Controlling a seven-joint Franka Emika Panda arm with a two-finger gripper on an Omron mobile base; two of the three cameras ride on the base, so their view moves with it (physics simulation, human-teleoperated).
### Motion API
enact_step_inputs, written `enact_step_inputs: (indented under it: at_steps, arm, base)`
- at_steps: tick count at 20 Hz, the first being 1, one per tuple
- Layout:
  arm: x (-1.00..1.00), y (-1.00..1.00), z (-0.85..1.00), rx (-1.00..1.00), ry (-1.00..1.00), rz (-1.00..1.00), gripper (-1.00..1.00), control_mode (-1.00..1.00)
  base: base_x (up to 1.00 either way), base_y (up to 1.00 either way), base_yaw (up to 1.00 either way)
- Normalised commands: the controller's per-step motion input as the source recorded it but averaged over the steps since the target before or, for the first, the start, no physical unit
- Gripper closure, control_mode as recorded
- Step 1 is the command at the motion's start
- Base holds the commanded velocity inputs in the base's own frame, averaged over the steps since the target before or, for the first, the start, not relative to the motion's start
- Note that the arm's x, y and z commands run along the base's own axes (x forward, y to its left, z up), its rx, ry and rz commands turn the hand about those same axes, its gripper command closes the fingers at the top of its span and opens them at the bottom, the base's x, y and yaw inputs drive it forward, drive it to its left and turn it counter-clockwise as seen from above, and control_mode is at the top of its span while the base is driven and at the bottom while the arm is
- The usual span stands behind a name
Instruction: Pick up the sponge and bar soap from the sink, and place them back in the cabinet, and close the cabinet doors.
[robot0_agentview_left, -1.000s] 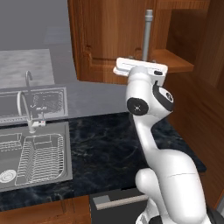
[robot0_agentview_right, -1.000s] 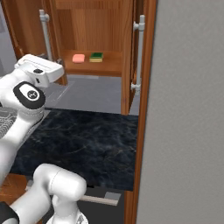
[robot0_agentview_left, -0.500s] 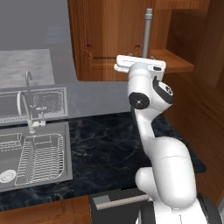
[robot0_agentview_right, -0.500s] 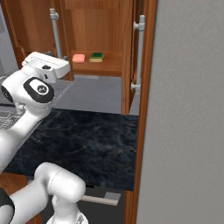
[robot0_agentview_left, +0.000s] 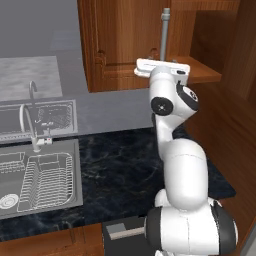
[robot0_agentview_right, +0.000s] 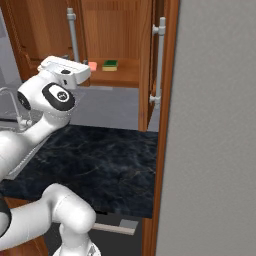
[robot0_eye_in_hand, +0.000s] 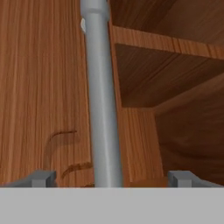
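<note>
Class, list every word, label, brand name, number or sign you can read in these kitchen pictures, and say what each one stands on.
There are none to read. The cabinet doors, the silver handle, the sponge, the bar soap, the sink, the dark counter and the gripper all show plain surfaces, with no lettering, number or sign.

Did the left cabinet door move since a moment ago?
Yes. In the right base view, the left cabinet door has swung rightward toward closing: its silver handle now stands nearer the bar soap and sponge on the shelf.
</note>
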Motion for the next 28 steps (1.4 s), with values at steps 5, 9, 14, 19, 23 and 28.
enact_step_inputs:
  at_steps: [5,9,14,19,23,28]
  arm:
    - [0.36,-0.31,-0.04,0.0,0.0,0.01,-1.0,-1.0]
    - [0.37,-0.19,-0.09,0.0,0.0,0.03,-1.0,-1.0]
    - [0.28,-0.13,-0.04,0.0,0.0,0.04,-1.0,-1.0]
    - [-0.01,-0.03,0.0,0.0,0.04,0.03,-1.0,-1.0]
    - [-0.14,-0.02,0.04,0.0,0.04,0.0,-1.0,-1.0]
    - [-0.15,-0.02,0.09,0.0,0.07,0.0,-1.0,-1.0]
  base:
    - [0.0,0.0,0.0]
    - [0.0,0.0,0.0]
    - [0.0,0.0,0.0]
    - [0.0,0.0,0.0]
    - [0.0,0.0,0.0]
    - [0.0,0.0,0.0]
